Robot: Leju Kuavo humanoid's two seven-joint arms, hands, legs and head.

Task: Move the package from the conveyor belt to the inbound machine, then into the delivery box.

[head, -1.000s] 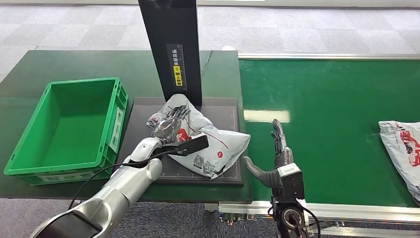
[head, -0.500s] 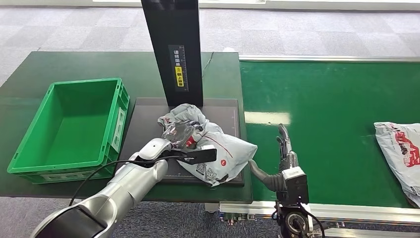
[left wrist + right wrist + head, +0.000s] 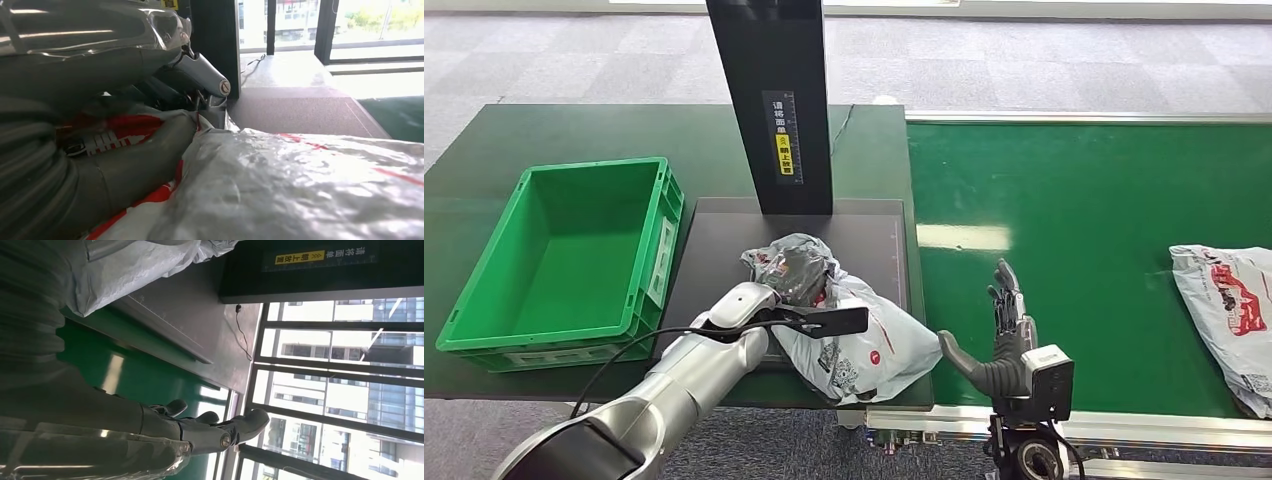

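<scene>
A grey and white plastic package (image 3: 849, 325) with red print lies crumpled on the black plate of the inbound machine (image 3: 714, 250), its lower end hanging over the plate's front edge. My left hand (image 3: 792, 272) grips the package's upper, bunched part; in the left wrist view the fingers (image 3: 165, 55) press into the grey film (image 3: 300, 190). My right hand (image 3: 1004, 335) stands open and upright over the near edge of the green conveyor belt (image 3: 1084, 220), holding nothing. The green delivery box (image 3: 564, 260) sits empty to the left of the plate.
The machine's black column (image 3: 774, 100) rises behind the plate. A second package (image 3: 1229, 310) lies at the belt's right edge. In the right wrist view the package (image 3: 145, 265) and the column's yellow label (image 3: 300, 257) appear past my open fingers (image 3: 210, 430).
My left hand has dragged the package toward the plate's front edge, bunching it up. My right hand has drawn back toward me. The second package has ridden leftward on the belt.
</scene>
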